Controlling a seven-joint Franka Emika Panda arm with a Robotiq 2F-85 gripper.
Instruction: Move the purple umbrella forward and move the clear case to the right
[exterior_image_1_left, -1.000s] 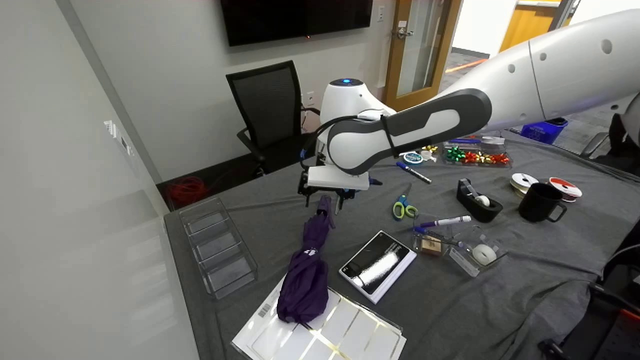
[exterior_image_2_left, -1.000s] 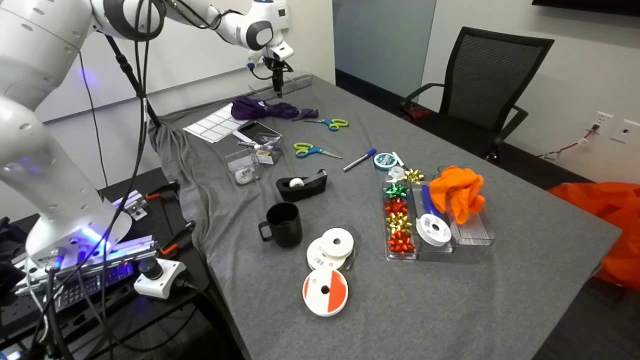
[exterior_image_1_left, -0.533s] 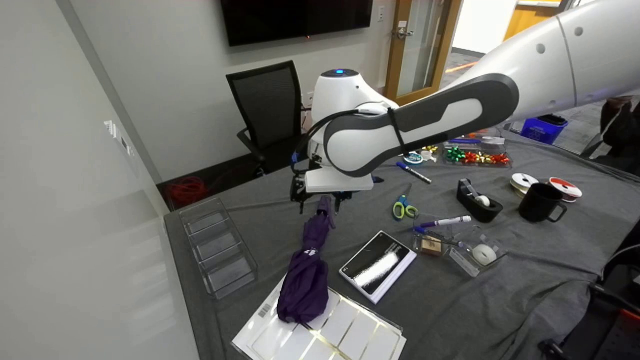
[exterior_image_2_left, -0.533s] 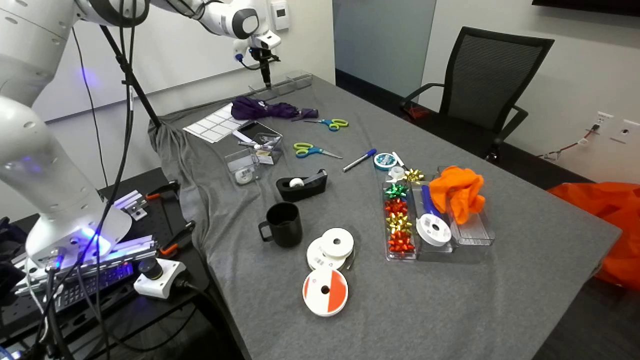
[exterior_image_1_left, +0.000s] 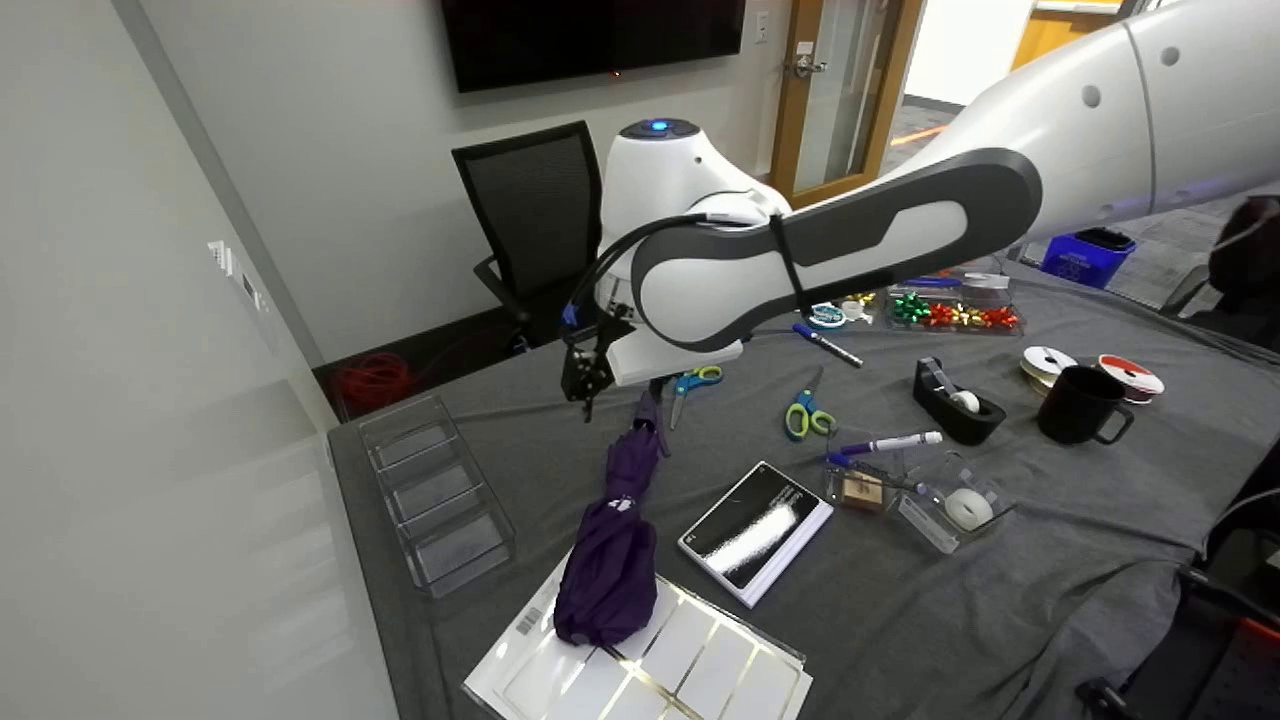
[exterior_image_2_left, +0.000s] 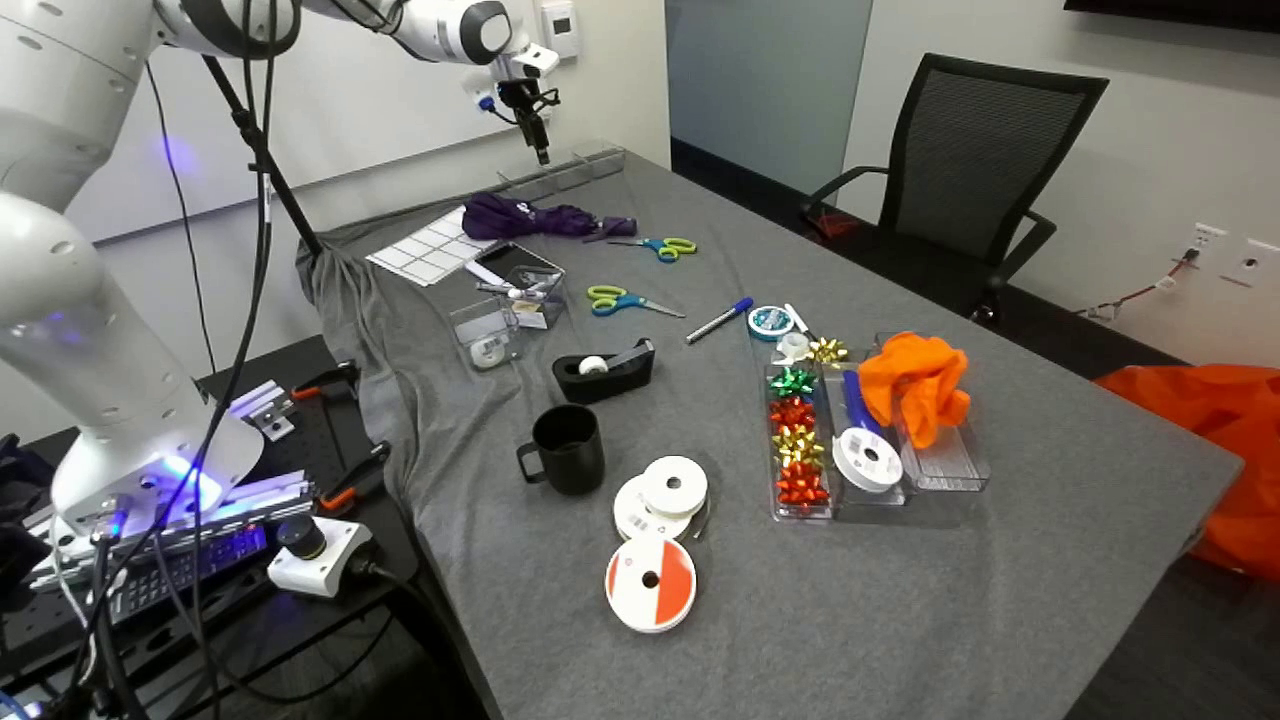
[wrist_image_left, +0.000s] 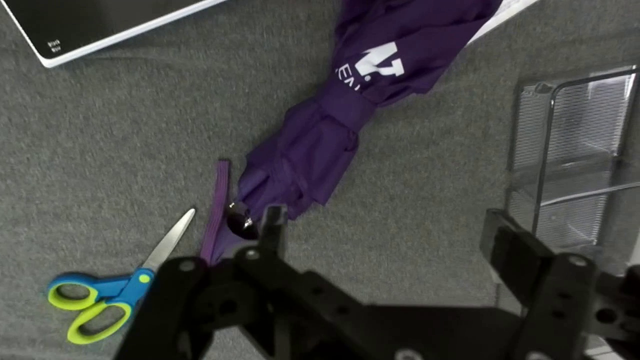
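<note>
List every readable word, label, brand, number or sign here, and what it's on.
"EA" on the purple umbrella, beside a white mark; neighbouring letters lost in folds.
Black-topped slab: print too small.
Blue bin: lettering blurred.
Gridded sheet: barcode label too small.
Round blue label: blurred.
White spool: print too small.

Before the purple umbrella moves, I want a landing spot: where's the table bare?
Grey tablecloth is bare between the orange-marked spool, the box of bows and the cloth's edge. A smaller patch lies between the purple umbrella, the scissors near its narrow end and the black-topped box. It's crowded around the tape roll and purple marker.
</note>
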